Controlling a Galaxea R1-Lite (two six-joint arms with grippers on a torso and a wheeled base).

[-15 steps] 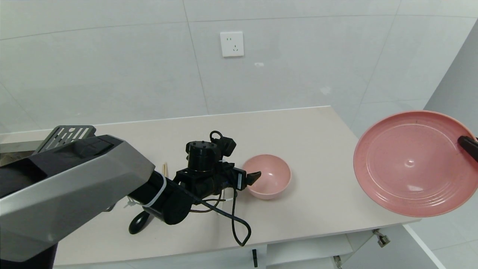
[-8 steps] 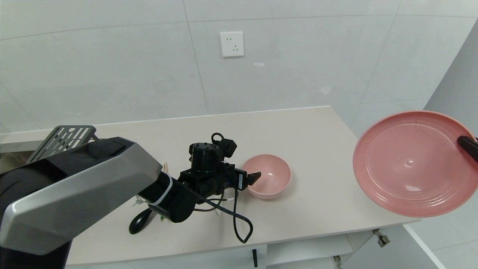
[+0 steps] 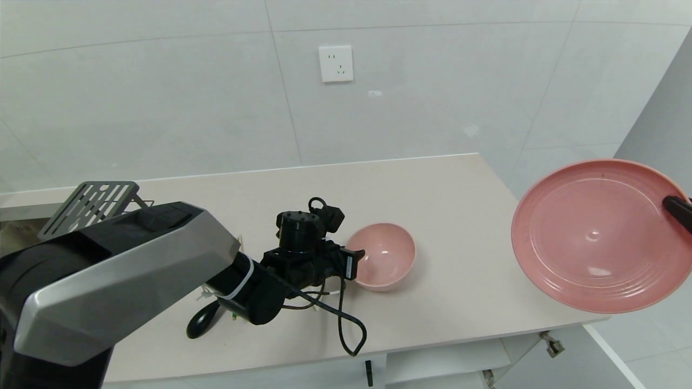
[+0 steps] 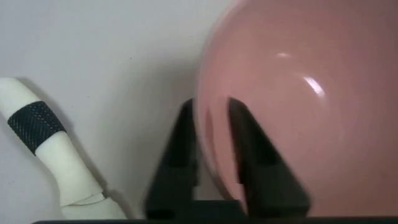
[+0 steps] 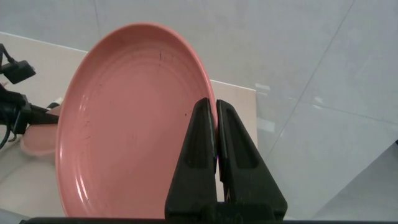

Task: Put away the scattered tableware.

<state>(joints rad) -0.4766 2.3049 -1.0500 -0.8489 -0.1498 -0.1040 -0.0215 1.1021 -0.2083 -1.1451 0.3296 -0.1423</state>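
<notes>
1. The pale counter (image 3: 443, 194) lies under my left gripper (image 4: 211, 109). My right gripper (image 5: 216, 109) hangs in the air past the counter's right end.
2. The pink plate (image 5: 124, 124) is the biggest piece of tableware. The right fingers are clamped tight on its rim, one on the face and one on the back. The plate stands tilted on edge, reaching away from the fingertips and clear of the counter.
3. The pink bowl (image 3: 386, 259) is on the counter at the tips of the left fingers. One finger is inside its wall and one outside. They look pinched onto the rim, though the close view is blurry and I can't swear to firm contact.
4. A white handle with a black band (image 4: 43, 143) lies on the counter near the outer left finger, apart from the bowl.
5. A black round-ended utensil (image 3: 201, 322) lies on the counter behind the left wrist, well apart from the fingertips.
</notes>
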